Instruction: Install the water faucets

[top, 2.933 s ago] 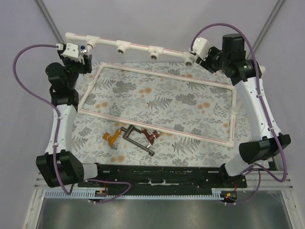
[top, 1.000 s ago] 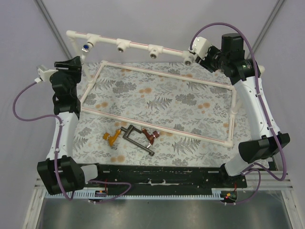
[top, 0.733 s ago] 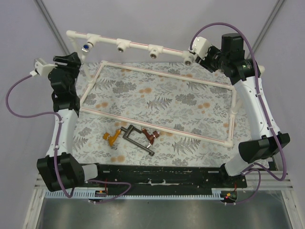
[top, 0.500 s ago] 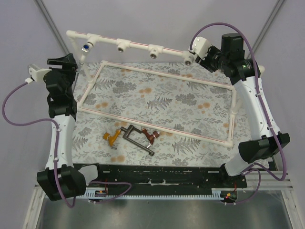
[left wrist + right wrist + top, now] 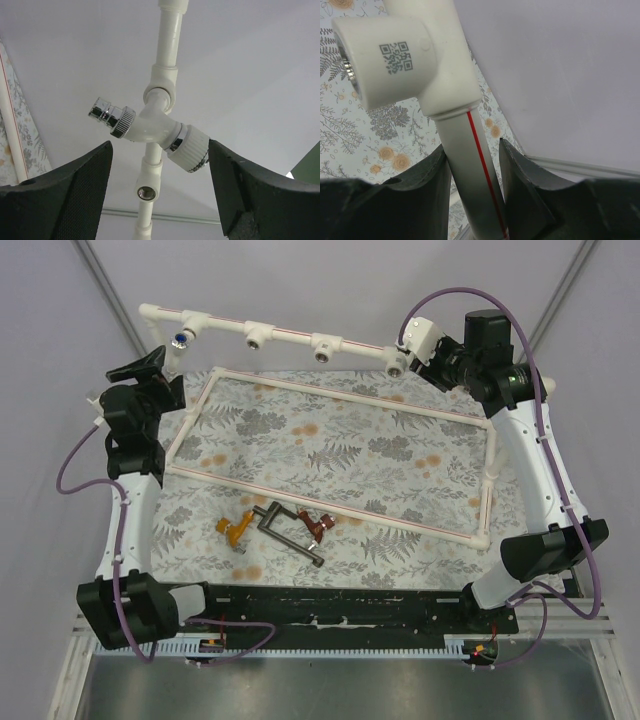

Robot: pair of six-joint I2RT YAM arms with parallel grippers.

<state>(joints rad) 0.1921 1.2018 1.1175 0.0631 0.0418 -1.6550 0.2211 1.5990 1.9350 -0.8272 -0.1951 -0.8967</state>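
Three faucets lie close together on the floral mat (image 5: 400, 455): the orange-yellow faucet (image 5: 234, 528), dark grey faucet (image 5: 290, 535) and red-brown faucet (image 5: 318, 527); the white faucet (image 5: 150, 125) sits in the pipe rail (image 5: 290, 337) at its left-end socket; the left gripper (image 5: 160, 145) gapes either side of it, touching nothing; the right gripper (image 5: 472, 150) grasps the rail beside a tee socket (image 5: 395, 60).

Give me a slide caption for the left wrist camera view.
White faucet mounted on the pipe rail, framed untouched between the fingers of the open left gripper.
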